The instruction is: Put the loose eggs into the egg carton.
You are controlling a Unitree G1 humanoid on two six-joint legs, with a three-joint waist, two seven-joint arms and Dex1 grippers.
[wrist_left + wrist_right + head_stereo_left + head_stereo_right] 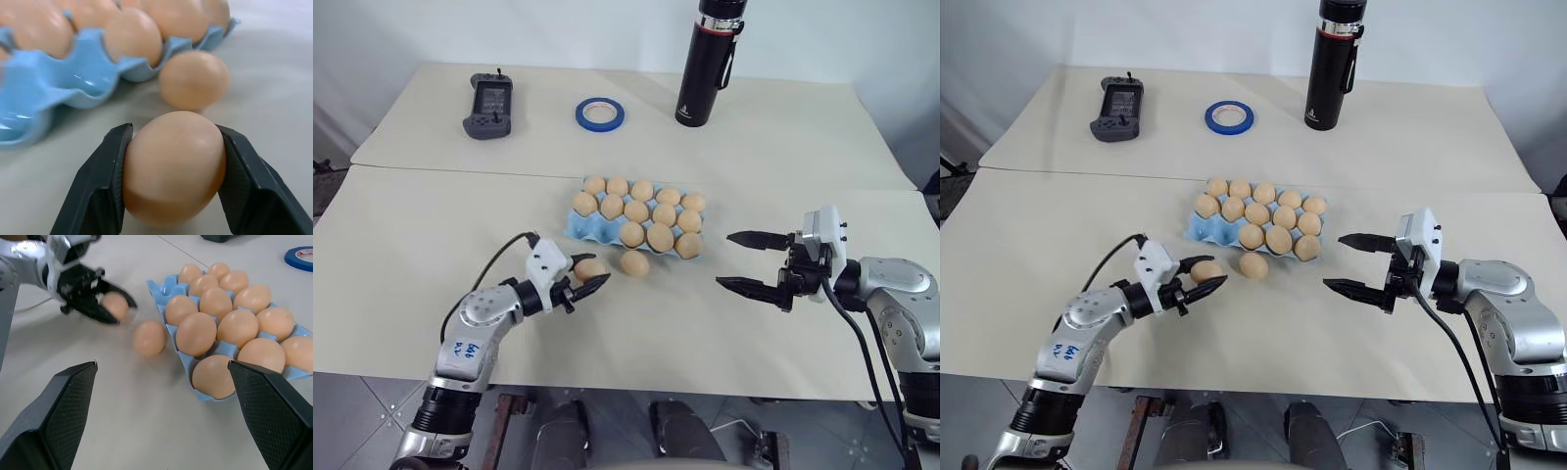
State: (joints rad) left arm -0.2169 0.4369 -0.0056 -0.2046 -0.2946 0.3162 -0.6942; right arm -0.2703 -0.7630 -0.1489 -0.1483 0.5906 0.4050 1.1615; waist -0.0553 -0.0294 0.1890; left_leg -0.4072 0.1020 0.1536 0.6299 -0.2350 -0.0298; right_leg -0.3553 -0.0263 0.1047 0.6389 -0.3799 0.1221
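Note:
My left gripper (pixel 595 270) is shut on one loose egg (pixel 173 166), a pale tan one held just above the table just left of the carton's near corner. Both black fingers (pixel 100 186) press its sides. A second loose egg (pixel 634 262) lies on the table a little to the right, against the front edge of the egg carton (pixel 578 228). The light blue carton holds several eggs, and its near-left cups (pixel 73 85) are bare. To the right of the carton, my right gripper (pixel 724 258) hovers open and holds nothing.
A black bottle (pixel 710 64) stands at the back of the table. A blue tape ring (pixel 600 113) and a dark handheld controller (pixel 489 106) lie at the back left. A seam (pixel 450 171) crosses the table behind the carton.

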